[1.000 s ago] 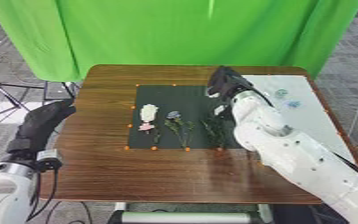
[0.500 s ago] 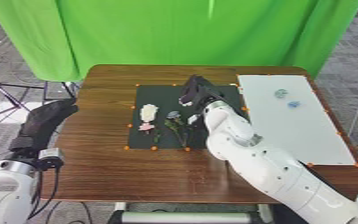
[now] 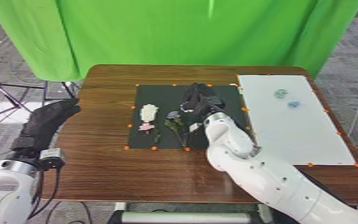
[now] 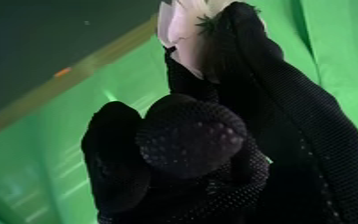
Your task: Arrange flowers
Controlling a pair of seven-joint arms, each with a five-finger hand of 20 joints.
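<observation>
Transfer seems the step — right hand (image 3: 199,97) pinches a pale blossom (image 4: 188,31) over the dark mat (image 3: 159,94); next it should lower it onto the mat just below.

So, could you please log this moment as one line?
right hand: holding pale flower over dark mat | left hand: open beside table | white flower: on mat | two bluish blooms: on white board

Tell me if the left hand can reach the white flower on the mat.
Probably yes: nothing seems to block the left hand from the white flower; the right hand is beyond it.
</observation>
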